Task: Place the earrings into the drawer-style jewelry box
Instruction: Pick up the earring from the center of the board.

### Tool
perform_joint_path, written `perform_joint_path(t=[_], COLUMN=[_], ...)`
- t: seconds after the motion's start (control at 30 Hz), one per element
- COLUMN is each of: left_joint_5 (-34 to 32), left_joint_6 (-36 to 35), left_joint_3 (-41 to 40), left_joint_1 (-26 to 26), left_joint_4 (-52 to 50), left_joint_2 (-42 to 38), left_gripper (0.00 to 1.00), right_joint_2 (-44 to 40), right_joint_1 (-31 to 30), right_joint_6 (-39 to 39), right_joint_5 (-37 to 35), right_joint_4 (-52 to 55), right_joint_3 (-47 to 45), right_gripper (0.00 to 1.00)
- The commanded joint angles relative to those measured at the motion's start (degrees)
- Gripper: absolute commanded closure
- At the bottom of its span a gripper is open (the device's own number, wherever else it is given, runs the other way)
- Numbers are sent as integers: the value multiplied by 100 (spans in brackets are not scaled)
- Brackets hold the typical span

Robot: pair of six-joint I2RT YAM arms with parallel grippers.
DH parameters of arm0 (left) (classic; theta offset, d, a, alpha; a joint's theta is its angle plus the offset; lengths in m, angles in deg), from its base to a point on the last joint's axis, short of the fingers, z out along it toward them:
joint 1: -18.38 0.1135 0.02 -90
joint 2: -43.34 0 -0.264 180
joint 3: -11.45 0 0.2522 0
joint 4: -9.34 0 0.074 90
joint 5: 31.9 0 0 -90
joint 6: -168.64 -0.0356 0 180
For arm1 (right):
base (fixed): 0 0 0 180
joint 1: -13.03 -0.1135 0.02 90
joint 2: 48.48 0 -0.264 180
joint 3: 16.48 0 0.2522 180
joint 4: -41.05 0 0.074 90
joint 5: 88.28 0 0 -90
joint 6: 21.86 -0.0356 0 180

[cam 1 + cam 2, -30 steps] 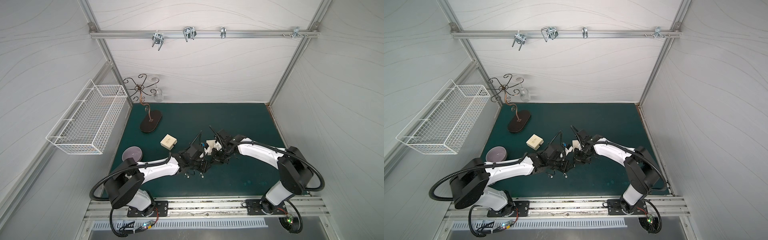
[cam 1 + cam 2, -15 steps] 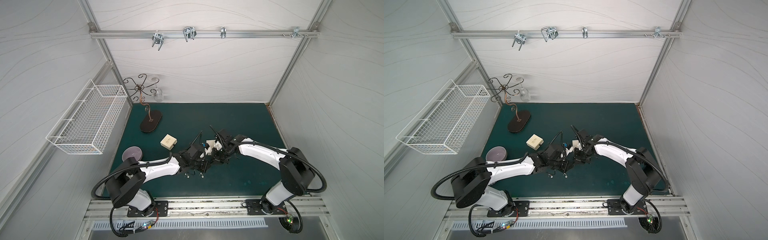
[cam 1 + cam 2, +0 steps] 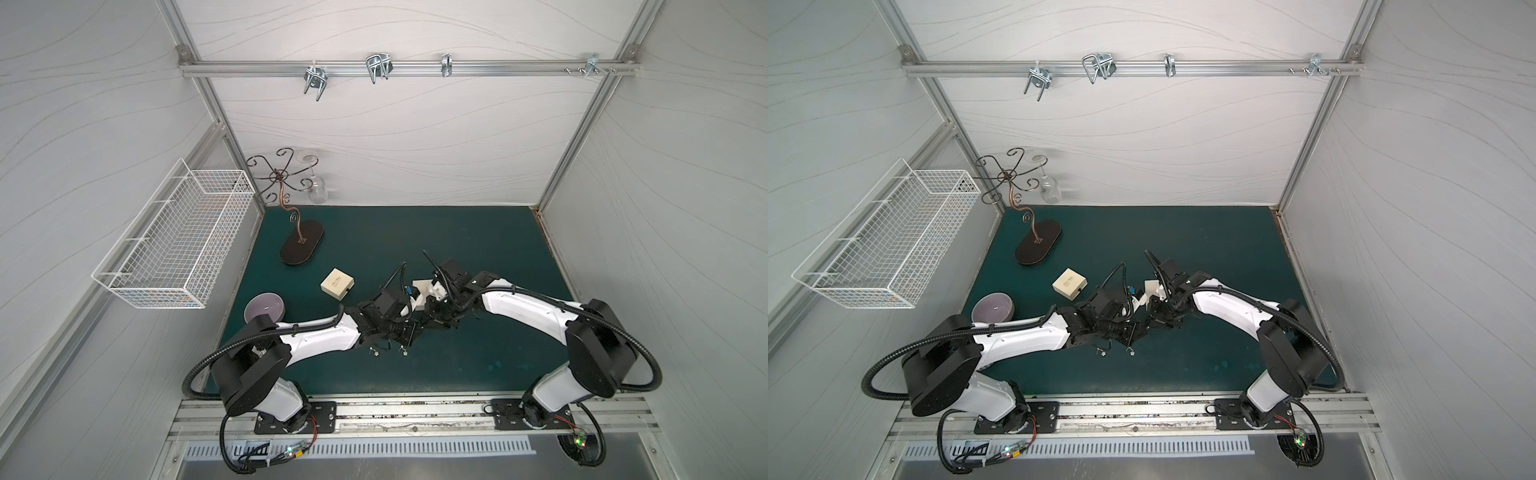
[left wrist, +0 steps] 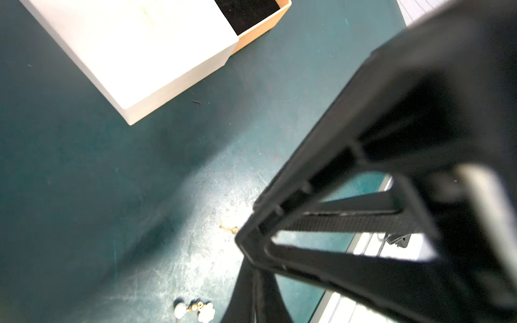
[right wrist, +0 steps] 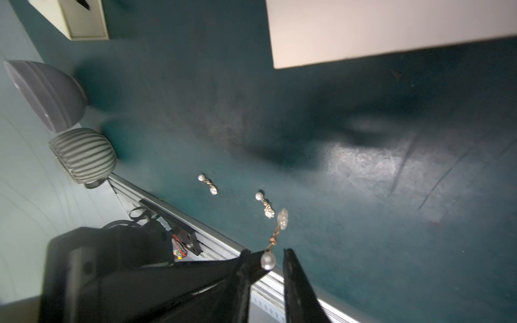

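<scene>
A: We're looking down at the green mat [image 3: 457, 245] inside the white-walled cell [image 3: 374, 145]. What's changing?

B: The left gripper [image 4: 246, 240] is finishing its close: fingers are sitting together, tip down by the mat. The right gripper [image 5: 266, 253] is just starting to part, and we're seeing a clear gap between its fingers.

A: Is the right one still carrying anything?

B: One earring [image 5: 275, 237] is dangling there, its pearl touching one finger [image 5: 244, 268] only, not bridging the gap. We're reading that as clinging, not clamped.

A: Hanging over what?

B: Bare mat, just beside the jewelry box [image 5: 391, 28], not above it. The drawer [image 4: 246, 11] is standing open, black lining showing, but well apart from the left tip.

A: So we're risking a drop onto the mat instead of into the drawer.

B: Likely, unless it's a hand-off to the left. We can't tell which.

A: Left holding anything?

B: A gold bit [image 4: 228, 228], probably an earring hook, is poking out at its tip. We can't tell whether it's pinched or just lying alongside.

A: The rest?

B: Two loose earrings [image 5: 207, 184] are lying close together on the mat, between the grippers and the front rail [image 3: 395, 409], apart from the box. We're seeing none in the visible corner of the drawer, so nothing is looking stored yet.
</scene>
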Motion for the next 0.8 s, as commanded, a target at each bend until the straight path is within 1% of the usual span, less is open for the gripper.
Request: perform_joint_path(t=[0.0,0.1,0.17,0.27,0.43,0.53,0.63,0.67,0.77], left_joint_5=[155,415,753,1471,2758,3501,4020,4171,4639], left_joint_6=[-60,-26,37,153,363,480,382,428,793], left_joint_3=[159,242,341,558,1151,1566,2004,2107,2180], left_joint_1=[55,137,267,569,1143,1446,1678,1748,1880], left_joint_4=[-32,-285,-494,-912,-1894,-2598,-3433,-3597,-3563], left_joint_2=[-266,-470,-669,-934,-1200,-1197,-1135,-1130,-1157], left_gripper=[100,100,100,100,100,100,100,100,100], right_joint_2=[-451,-930,-1282,-1760,-2383,-2586,-2642,-2612,-2549], right_joint_1=[128,379,617,903,1137,1141,1138,1117,911], right_joint_6=[84,302,578,1089,2031,2618,3193,3428,4213], right_joint_5=[135,451,745,1184,1822,2215,2627,2756,2924], right_joint_4=[-323,-767,-1073,-1402,-1915,-2276,-2555,-2582,-2526], right_joint_3=[-147,-415,-601,-746,-870,-960,-1004,-978,-849], right_gripper=[70,68,69,71,72,72,70,70,71])
